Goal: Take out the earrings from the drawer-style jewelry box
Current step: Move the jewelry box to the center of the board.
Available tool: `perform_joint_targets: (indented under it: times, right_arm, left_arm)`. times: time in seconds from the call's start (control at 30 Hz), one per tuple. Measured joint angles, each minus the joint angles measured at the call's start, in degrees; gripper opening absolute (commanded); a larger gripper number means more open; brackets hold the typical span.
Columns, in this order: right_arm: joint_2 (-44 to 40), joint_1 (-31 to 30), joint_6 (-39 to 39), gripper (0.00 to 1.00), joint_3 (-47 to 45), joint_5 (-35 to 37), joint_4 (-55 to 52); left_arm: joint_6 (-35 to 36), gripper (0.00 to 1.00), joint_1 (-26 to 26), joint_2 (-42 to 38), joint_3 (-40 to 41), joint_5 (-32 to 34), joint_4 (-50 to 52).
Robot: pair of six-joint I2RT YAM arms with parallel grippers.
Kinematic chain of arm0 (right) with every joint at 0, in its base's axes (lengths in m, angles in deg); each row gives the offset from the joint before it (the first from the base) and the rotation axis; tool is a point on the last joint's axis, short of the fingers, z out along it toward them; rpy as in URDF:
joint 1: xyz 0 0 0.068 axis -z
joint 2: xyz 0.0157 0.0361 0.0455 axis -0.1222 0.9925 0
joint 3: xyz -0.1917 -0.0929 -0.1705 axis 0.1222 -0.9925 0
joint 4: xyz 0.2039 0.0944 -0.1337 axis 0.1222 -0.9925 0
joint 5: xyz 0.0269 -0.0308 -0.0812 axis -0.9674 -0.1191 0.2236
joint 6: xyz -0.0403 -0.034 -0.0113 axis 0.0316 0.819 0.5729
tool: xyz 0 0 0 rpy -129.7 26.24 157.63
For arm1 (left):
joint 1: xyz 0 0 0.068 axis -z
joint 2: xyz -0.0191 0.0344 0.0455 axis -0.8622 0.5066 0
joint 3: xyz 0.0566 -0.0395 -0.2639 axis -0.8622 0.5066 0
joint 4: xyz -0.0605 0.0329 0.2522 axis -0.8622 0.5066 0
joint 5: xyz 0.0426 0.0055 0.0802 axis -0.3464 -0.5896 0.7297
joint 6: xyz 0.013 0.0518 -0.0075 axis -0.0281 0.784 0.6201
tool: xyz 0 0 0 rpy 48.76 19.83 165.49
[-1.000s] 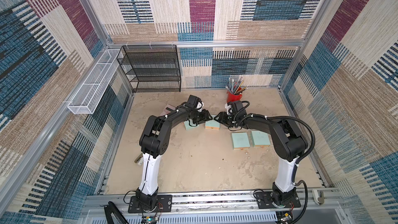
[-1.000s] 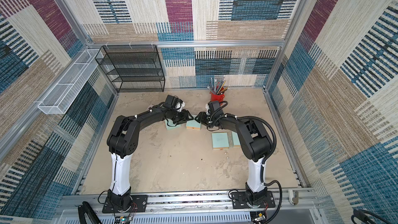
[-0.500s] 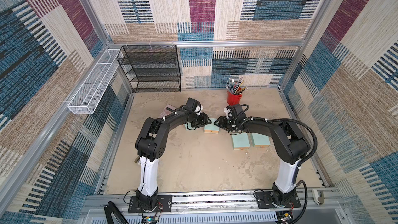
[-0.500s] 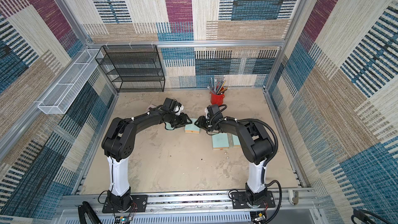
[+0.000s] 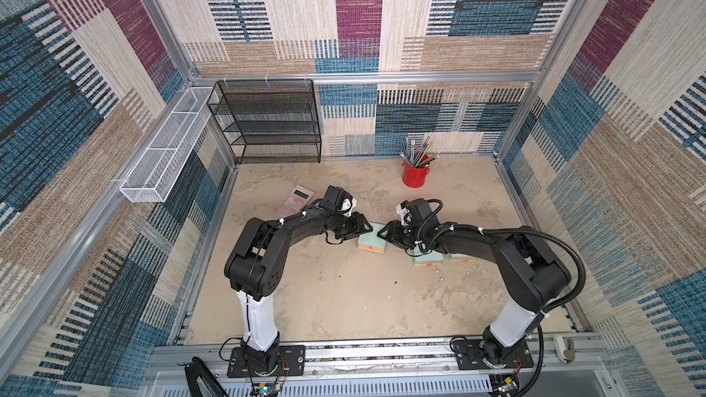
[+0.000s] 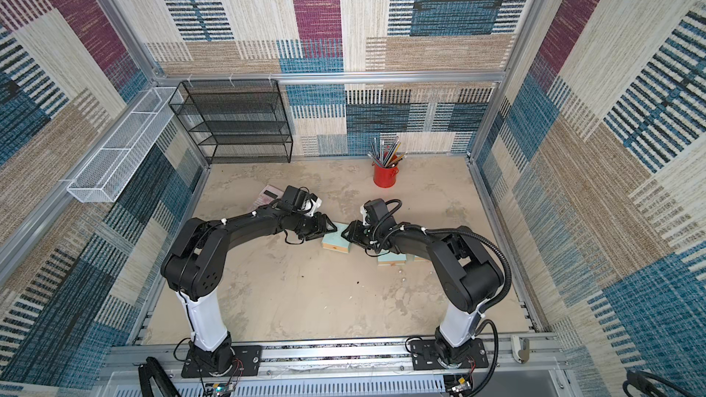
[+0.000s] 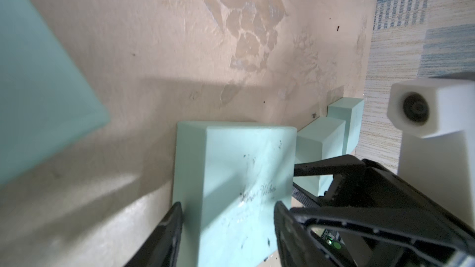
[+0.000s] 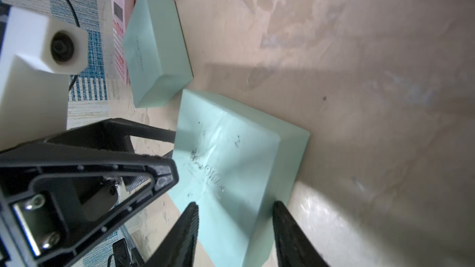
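A mint-green drawer-style jewelry box (image 5: 371,239) (image 6: 336,242) sits mid-table between my two arms. My left gripper (image 5: 367,228) (image 7: 228,214) has its fingers pressed on two opposite sides of the box (image 7: 239,170). From the opposite end my right gripper (image 5: 384,233) (image 8: 234,209) clamps the same box (image 8: 231,155) the same way. Tiny whitish specks, the earrings (image 5: 441,279), lie on the table in front of two more mint boxes (image 5: 428,259). I cannot see inside the held box.
A further mint box (image 8: 156,47) lies beside a pink calculator (image 5: 297,200), behind my left arm. A red cup of pencils (image 5: 415,173) stands at the back right, a black mesh shelf (image 5: 275,124) at the back left, a white wire basket (image 5: 164,154) on the left wall.
Both grippers and the box between them have shifted toward the front of the table. The right jaws have narrowed onto the box.
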Motion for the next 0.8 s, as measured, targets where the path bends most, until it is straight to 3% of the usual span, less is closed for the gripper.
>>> perform_joint_targets:
  times: [0.33,0.53,0.7,0.8]
  right_arm:
    - [-7.23,-2.1,-3.8,0.55,-7.45,3.13,1.16]
    - [-9.9,-2.08,-3.34,0.58,-6.25,9.16,-1.05]
    - [-13.25,-2.43,0.0,0.58,-4.52,12.39,-4.04]
    - [-13.92,-2.91,3.32,0.57,-2.95,11.63,-4.39]
  left_arm:
    - [-1.77,0.6,1.2,-1.77,2.47,-2.16,-1.64]
    - [-2.91,0.62,0.48,-6.27,1.88,1.95,-0.13]
    - [-5.46,0.58,-0.74,-17.73,9.16,4.02,-0.57]
    - [-8.17,0.49,-0.66,-25.07,16.59,2.64,-3.54]
